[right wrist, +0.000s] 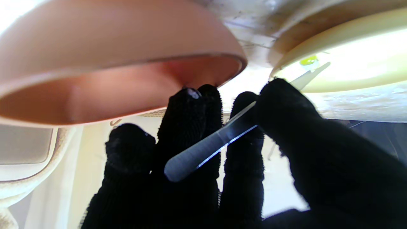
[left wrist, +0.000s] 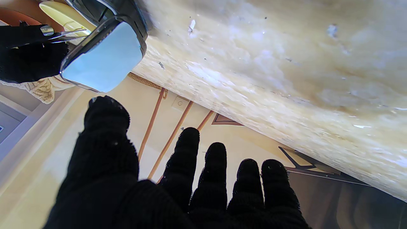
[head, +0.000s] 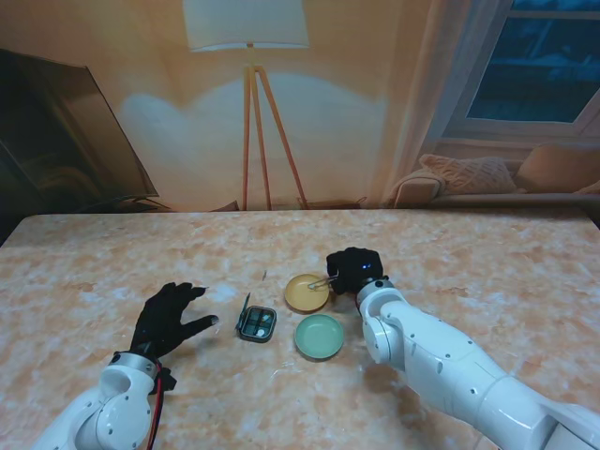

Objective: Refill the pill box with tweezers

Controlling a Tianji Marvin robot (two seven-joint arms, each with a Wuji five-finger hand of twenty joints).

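Note:
The small dark pill box [head: 256, 324] lies mid-table with its lid [left wrist: 101, 54] raised. To its right are a yellow dish [head: 302, 295] and, nearer to me, a green dish [head: 319, 337]. My right hand [head: 354, 270] is shut on the metal tweezers [head: 323, 280], pinched between thumb and fingers [right wrist: 241, 178]. The tweezers [right wrist: 210, 146] reach over the yellow dish's rim [right wrist: 349, 73], tips beside a small yellow-green pill [right wrist: 308, 59]; I cannot tell whether they grip it. My left hand [head: 169, 319] rests open left of the box, fingers spread [left wrist: 178, 190].
An orange-pink bowl [right wrist: 95, 63] sits right by my right fingertips; my hand hides it in the stand view. The marbled table [head: 469, 253] stretches wide on both sides. A floor lamp and a sofa stand beyond its far edge.

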